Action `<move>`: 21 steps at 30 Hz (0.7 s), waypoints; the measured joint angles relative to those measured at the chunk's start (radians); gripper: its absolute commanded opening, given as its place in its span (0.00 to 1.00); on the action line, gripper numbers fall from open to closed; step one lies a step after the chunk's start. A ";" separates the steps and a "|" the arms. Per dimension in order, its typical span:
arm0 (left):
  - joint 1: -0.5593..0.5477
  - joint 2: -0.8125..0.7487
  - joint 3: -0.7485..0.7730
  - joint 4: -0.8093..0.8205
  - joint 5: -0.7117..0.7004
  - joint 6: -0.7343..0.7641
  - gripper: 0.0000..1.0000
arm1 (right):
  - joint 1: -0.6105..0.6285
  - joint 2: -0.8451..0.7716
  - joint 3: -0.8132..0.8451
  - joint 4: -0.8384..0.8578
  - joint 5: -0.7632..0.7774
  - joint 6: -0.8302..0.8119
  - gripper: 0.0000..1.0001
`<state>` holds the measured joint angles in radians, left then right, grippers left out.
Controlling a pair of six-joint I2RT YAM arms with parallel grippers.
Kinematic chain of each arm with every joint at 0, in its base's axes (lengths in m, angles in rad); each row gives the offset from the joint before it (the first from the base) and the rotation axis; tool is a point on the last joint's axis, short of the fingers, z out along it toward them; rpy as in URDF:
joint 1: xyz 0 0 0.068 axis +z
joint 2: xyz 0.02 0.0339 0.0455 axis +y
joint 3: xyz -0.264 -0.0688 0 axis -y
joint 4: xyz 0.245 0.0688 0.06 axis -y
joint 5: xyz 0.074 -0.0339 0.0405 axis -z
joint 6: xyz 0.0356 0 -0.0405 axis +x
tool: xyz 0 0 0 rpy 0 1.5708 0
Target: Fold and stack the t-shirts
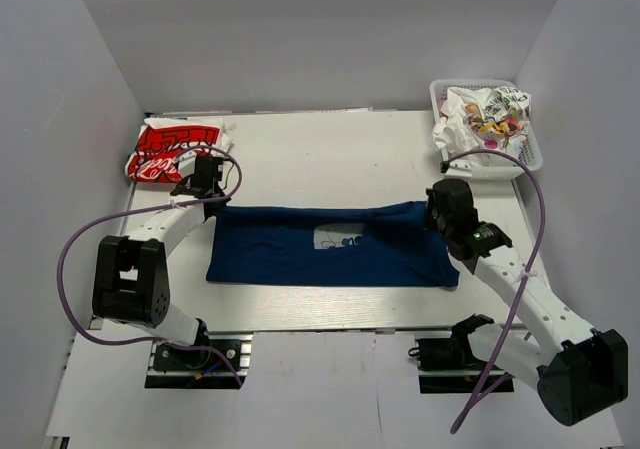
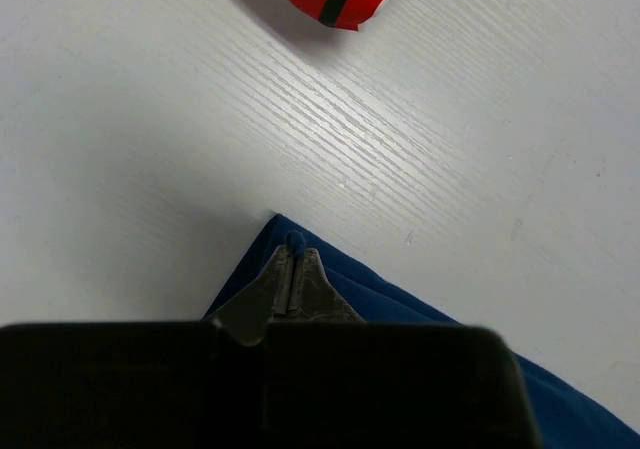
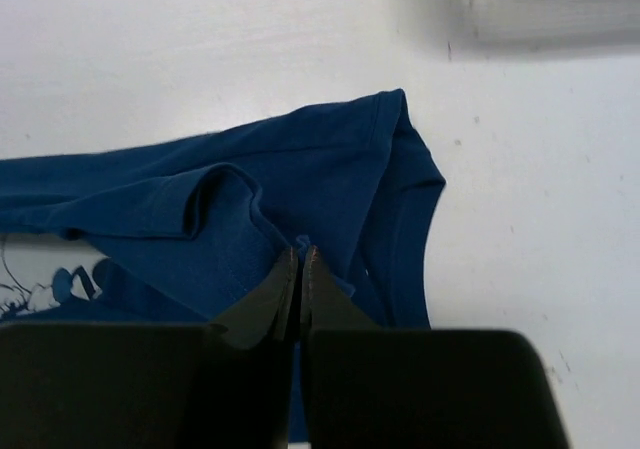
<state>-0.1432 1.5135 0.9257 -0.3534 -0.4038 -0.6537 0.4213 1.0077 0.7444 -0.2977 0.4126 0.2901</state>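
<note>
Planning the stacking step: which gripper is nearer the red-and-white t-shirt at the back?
Left. The left gripper pinches a corner of the navy t-shirt, just in front of the red-and-white t-shirt. The right gripper pinches the navy one's opposite end, much farther away.

I see a white table (image 1: 330, 154) with grey walls (image 1: 330, 39) around it. A white plastic basket (image 1: 532, 134) with little holes sits at its far right corner.

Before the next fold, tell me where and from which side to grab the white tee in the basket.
Pinch a raised fold of the white tee from straight above: the basket walls block the sides, and the crumpled cloth bunches upward.
</note>
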 measured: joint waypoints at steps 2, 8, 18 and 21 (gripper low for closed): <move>0.000 -0.004 -0.002 0.000 -0.006 -0.009 0.00 | 0.002 -0.018 -0.013 -0.040 0.005 0.017 0.00; 0.000 -0.013 -0.005 -0.001 -0.023 -0.025 0.00 | 0.018 -0.072 -0.056 -0.120 -0.015 0.056 0.00; 0.000 -0.025 -0.032 -0.030 -0.041 -0.082 0.00 | 0.064 -0.109 -0.137 -0.183 -0.093 0.115 0.00; 0.000 -0.025 -0.051 -0.041 -0.050 -0.101 0.00 | 0.078 -0.119 -0.169 -0.200 -0.124 0.142 0.00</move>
<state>-0.1436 1.4883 0.8749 -0.3943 -0.4534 -0.7547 0.4992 0.8886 0.5751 -0.4973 0.2886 0.4324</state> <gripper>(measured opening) 0.009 0.023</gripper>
